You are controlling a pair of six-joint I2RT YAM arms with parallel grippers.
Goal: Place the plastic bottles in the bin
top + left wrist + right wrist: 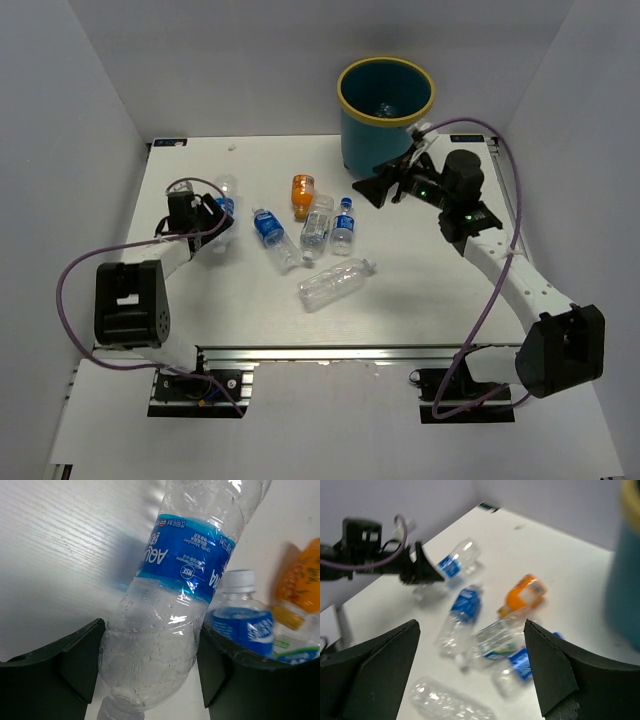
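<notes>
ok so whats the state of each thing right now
left gripper, shut on blue-label bottle
right gripper, open and empty
bin, upright, top open
orange bottle, lying on the table
large clear bottle, lying on its side

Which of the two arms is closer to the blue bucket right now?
Right. The right fingers hang open beside the bin; the left fingers are far across the table, closed on a bottle.

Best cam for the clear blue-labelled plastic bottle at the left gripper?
Left wrist: the clear blue-labelled plastic bottle fills the frame in the left gripper, label readable. Top external shows it small; right wrist, distant and blurred.
</notes>
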